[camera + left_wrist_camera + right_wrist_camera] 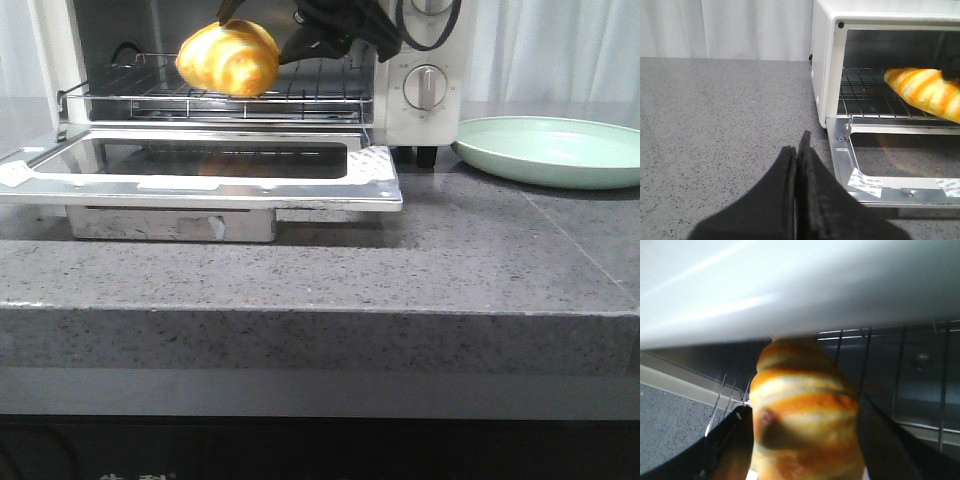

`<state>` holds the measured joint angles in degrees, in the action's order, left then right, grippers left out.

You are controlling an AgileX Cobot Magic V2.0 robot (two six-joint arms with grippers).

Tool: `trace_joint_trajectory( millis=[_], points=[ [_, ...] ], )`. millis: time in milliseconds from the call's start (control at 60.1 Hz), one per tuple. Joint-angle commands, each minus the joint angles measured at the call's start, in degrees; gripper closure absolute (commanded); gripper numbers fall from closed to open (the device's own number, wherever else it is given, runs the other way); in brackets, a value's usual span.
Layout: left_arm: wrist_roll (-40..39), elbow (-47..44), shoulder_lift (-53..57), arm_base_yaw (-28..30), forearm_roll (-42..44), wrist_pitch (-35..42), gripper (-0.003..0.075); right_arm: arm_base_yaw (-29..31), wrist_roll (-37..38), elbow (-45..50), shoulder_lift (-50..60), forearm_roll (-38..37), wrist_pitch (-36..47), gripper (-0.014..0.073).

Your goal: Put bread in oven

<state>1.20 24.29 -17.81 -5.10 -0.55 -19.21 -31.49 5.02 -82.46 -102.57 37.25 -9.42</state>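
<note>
One bread [228, 57] is clamped between the fingers of the right gripper [800, 440], held inside the open mouth of the single oven [420, 100] just above its wire rack [250, 98], with the glass door [200, 165] dropped flat. The left gripper [797, 165] is clenched on nothing over the grey surface [400, 270]. One pale green plate [555, 150] lies beside the oven; two knobs [425, 87] show.
</note>
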Motion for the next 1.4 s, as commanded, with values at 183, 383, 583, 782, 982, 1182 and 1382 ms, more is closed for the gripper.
trace_joint_trajectory(
  millis=[183, 383, 583, 782, 982, 1182, 1382],
  points=[
    [-0.45, 1.49, -0.34, 0.15, -0.08, 4.30, 0.0741, 0.17, -0.44, -1.84, 5.44, 0.12, 3.07, 0.0116],
    [-0.45, 1.49, -0.34, 0.15, -0.08, 4.30, 0.0741, -0.21, -0.44, -1.55, 8.59, -3.19, -3.39, 0.0153],
    [-0.45, 1.49, -0.34, 0.15, -0.08, 4.30, 0.0741, -0.68, -0.44, 6.50, 16.22, -4.81, -3.75, 0.0359],
    [-0.45, 1.49, -0.34, 0.15, -0.08, 4.30, 0.0741, -0.17, -0.44, 16.45, 26.09, -10.87, -5.12, 0.0614],
    [-0.45, 1.49, -0.34, 0.15, -0.08, 4.30, 0.0741, 6.52, -0.44, 23.65, 37.03, -17.57, -11.53, 0.0661],
    [-0.45, 1.49, -0.34, 0.15, -0.08, 4.30, 0.0741, 13.12, -0.44, 31.62, 49.75, -24.47, -13.43, 0.0661],
    [-0.45, 1.49, -0.34, 0.15, -0.08, 4.30, 0.0741, 17.52, -0.44, 42.35, 63.97, -26.96, -12.93, 0.0661]
  ],
)
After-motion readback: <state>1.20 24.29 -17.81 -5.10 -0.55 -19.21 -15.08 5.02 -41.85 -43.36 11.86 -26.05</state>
